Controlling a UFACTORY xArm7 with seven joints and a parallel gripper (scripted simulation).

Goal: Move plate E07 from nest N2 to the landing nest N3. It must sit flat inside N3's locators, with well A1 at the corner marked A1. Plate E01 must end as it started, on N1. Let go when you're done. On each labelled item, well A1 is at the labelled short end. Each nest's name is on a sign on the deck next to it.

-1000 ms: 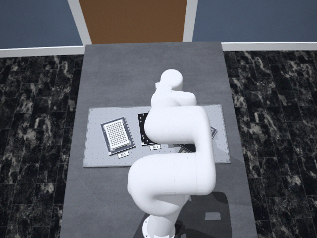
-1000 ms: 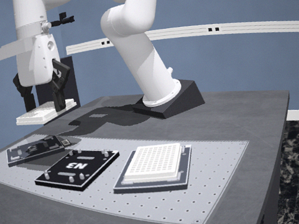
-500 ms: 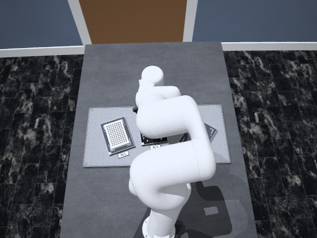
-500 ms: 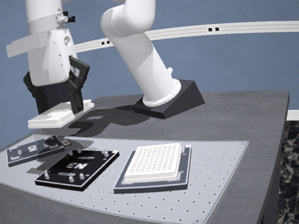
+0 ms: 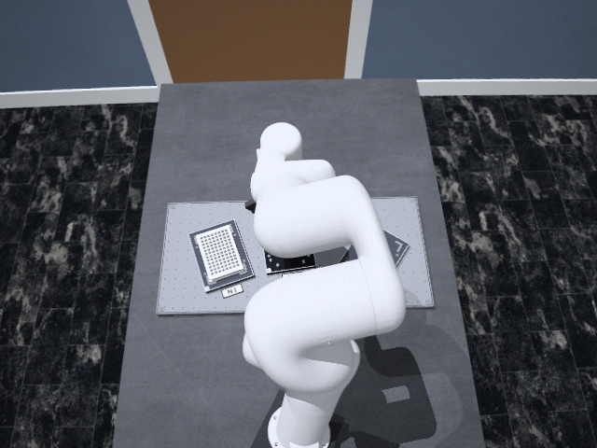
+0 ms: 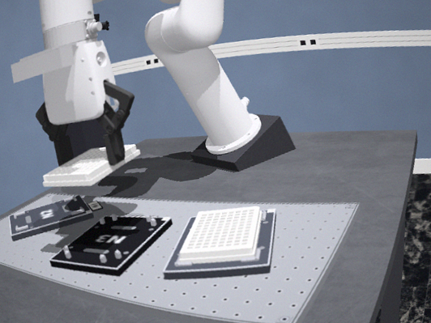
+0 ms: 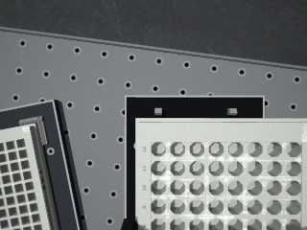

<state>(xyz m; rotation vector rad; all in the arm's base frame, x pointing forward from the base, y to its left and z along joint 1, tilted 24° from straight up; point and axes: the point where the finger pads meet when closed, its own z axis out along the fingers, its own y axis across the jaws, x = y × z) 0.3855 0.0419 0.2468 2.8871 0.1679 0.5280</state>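
Observation:
My gripper [image 6: 90, 153] is shut on plate E07 [image 6: 92, 166], a white well plate, and holds it level in the air above the deck. In the wrist view the held plate E07 [image 7: 221, 177] covers most of the black nest N3 [image 7: 192, 107] below it. Nest N3 [image 6: 111, 239] is bare, with its locator pins standing up. Nest N2 [image 6: 48, 215] lies bare at the far left. Plate E01 [image 6: 220, 234] sits on nest N1 [image 6: 223, 263]. In the overhead view the arm hides the gripper and the held plate.
The nests lie on a grey perforated baseplate [image 6: 173, 267] on the dark table. The N1 sign [image 5: 232, 290] lies behind plate E01 [image 5: 220, 250]. The arm's base [image 6: 243, 146] stands behind the baseplate.

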